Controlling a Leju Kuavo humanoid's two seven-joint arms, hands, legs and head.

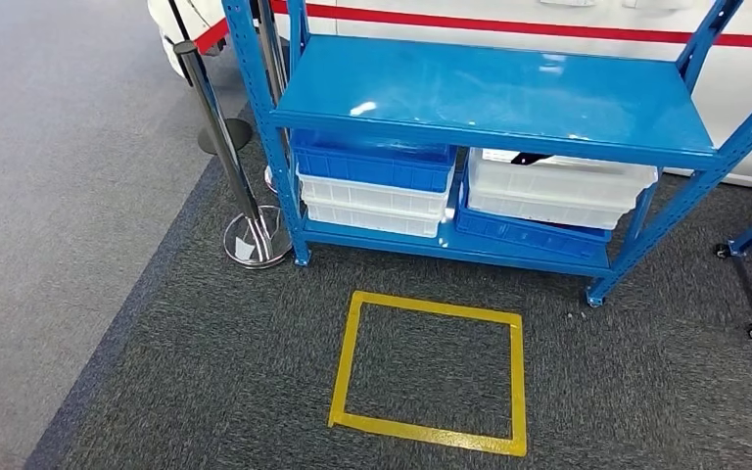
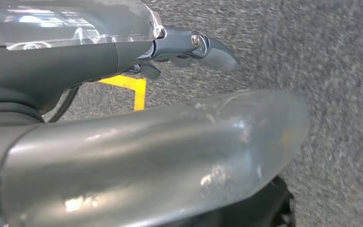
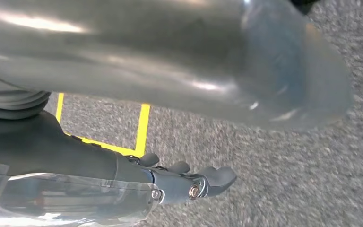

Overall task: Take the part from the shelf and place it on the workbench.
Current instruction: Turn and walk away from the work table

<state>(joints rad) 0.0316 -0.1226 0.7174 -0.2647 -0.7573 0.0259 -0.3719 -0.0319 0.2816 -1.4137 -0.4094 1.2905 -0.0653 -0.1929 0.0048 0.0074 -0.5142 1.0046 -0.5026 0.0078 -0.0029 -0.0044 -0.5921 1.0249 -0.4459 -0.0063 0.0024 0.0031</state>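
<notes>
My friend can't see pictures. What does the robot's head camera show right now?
A blue metal shelf stands on dark grey carpet, with blue and white plastic bins stacked on its lower level. In front of it, a yellow tape square marks the floor, and a shiny stanchion post stands to the shelf's left.

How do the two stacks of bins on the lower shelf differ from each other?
The left stack has a blue bin on top and white bins under it; the right stack has white bins on top and a blue bin at the bottom. A dark item shows at the top of the right stack, none on the left one. Both stand on the lower shelf of the blue rack.
</notes>
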